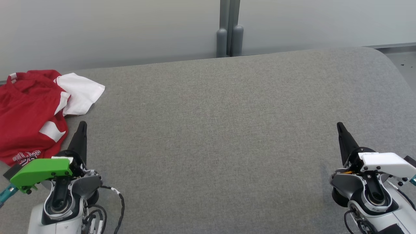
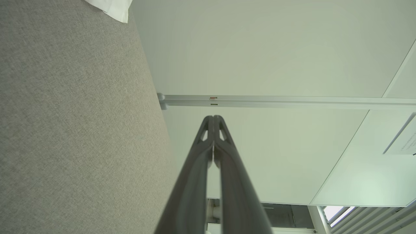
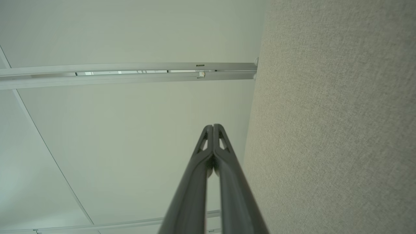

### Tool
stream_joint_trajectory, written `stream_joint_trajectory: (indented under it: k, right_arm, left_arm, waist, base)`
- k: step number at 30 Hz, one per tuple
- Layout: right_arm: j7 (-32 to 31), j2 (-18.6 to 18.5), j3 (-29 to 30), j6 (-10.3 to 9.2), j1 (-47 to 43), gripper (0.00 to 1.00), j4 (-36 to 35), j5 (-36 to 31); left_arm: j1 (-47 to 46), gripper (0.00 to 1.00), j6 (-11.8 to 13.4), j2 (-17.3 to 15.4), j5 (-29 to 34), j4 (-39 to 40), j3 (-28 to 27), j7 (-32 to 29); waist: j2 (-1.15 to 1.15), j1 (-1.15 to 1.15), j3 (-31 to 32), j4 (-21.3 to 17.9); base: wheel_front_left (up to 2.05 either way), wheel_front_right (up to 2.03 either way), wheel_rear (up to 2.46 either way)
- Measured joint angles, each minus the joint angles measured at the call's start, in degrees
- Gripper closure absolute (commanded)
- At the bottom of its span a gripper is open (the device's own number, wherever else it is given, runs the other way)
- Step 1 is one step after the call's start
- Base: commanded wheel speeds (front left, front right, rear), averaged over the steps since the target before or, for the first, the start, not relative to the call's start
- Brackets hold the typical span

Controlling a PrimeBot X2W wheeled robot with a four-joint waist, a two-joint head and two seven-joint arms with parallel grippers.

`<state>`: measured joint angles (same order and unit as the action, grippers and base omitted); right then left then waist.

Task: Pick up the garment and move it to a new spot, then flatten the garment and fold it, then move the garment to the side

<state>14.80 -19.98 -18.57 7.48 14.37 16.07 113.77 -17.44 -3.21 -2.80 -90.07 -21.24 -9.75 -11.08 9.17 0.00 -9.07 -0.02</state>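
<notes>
A crumpled red and white garment (image 1: pixel 31 110) lies at the far left of the grey fabric surface (image 1: pixel 221 130). A white corner of the garment (image 2: pixel 113 8) shows at the top of the left wrist view. My left gripper (image 1: pixel 83 125) stands just right of the garment's near part, fingers pressed together, holding nothing. At the lower right of the head view my right gripper (image 1: pixel 339 126) is also shut and empty, far from the garment. The left gripper (image 2: pixel 213 117) and the right gripper (image 3: pixel 213 126) each show their tips touching in their own wrist views.
A pale wall with a grey vertical post (image 1: pixel 229 29) runs behind the surface's far edge. The surface's rounded right corner (image 1: pixel 386 61) drops to a floor strip at the far right.
</notes>
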Motion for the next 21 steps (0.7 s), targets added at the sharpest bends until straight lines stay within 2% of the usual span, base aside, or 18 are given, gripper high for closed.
stream_joint_trajectory:
  k: [21]
  right_arm:
    - [0.0, 0.0, 0.0, 0.00, 0.0, 1.00, 0.0, 0.0]
  left_arm:
    - [0.0, 1.00, 0.0, 0.0, 0.0, 0.0, 0.0, 0.0]
  waist:
    - [0.00, 0.00, 0.0, 0.0]
  base:
    - [0.00, 0.00, 0.00]
